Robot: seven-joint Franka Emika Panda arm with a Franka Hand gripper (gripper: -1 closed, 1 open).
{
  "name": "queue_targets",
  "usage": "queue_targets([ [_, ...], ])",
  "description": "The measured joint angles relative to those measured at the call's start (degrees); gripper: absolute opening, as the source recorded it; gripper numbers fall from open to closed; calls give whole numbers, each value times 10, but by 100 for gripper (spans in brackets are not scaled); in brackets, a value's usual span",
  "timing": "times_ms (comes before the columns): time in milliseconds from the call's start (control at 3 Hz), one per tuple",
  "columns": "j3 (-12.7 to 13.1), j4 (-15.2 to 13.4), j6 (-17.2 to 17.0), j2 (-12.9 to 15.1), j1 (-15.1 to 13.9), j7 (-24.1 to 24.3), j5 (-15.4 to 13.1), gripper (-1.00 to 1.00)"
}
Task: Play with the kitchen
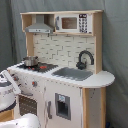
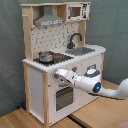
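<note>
The kitchen (image 1: 65, 95) (image 2: 50, 95) is a tall white toy with a light wood frame, seen in both exterior views. It has a grey hood (image 1: 39, 27), a microwave (image 1: 75, 22), a black faucet (image 1: 85, 58), a grey sink (image 1: 75, 73) and a black stovetop (image 2: 52, 58). A small metal pot (image 2: 46, 56) stands on the stovetop. In the second exterior view my gripper (image 2: 59, 75) is at the front panel, just above the oven door (image 2: 64, 95) and level with the knobs (image 2: 74, 69). In the first exterior view only part of my white arm (image 1: 7, 92) shows.
A grey curtain (image 2: 115, 30) hangs behind the kitchen. The kitchen stands on a wooden tabletop (image 2: 100, 117). My arm (image 2: 107, 90) reaches in from the second exterior view's right, across the cupboard front.
</note>
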Motion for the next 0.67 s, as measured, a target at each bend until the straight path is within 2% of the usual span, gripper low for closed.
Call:
queue_targets([
  [333,0,24,-37,-1,-10,12,0,100],
  [667,1,24,-37,-1,-10,12,0,-100],
])
